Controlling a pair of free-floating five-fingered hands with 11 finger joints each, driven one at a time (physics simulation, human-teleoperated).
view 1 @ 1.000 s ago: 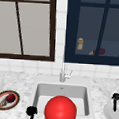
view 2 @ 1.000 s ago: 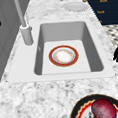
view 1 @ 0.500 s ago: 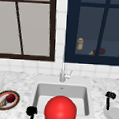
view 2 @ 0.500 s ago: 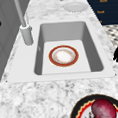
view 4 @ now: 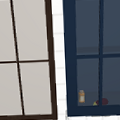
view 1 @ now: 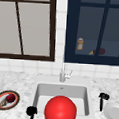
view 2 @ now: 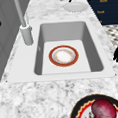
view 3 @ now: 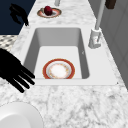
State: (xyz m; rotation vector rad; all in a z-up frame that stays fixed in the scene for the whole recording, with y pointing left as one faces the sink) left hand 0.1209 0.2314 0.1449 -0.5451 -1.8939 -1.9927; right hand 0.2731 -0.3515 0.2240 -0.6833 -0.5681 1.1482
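Right now the right hand (view 1: 103, 97) hangs over the tabletop (view 1: 19, 81) just right of the sink (view 1: 61, 92), w/ a white plate (view 1: 113, 112) just below and right of it, close but apart as far as can be told. In the right side view this hand (view 3: 13, 71) has fingers straight and spread, pointing toward the sink, holding nothing, the white plate (view 3: 18, 115) just in front of it. Left hand (view 1: 31, 111) sits at the sink's front left corner; fingers can't be told. Right of it, in the basin, a red-rimmed plate (view 2: 63, 56) lies flat, which in the front view is hidden behind a red dome (view 1: 60, 110). Further left of that hand, a dark-rimmed plate (view 1: 6, 99) w/ a red fruit (view 1: 10, 98) rests on the tabletop. Faucet (view 1: 62, 73) stands behind the basin.
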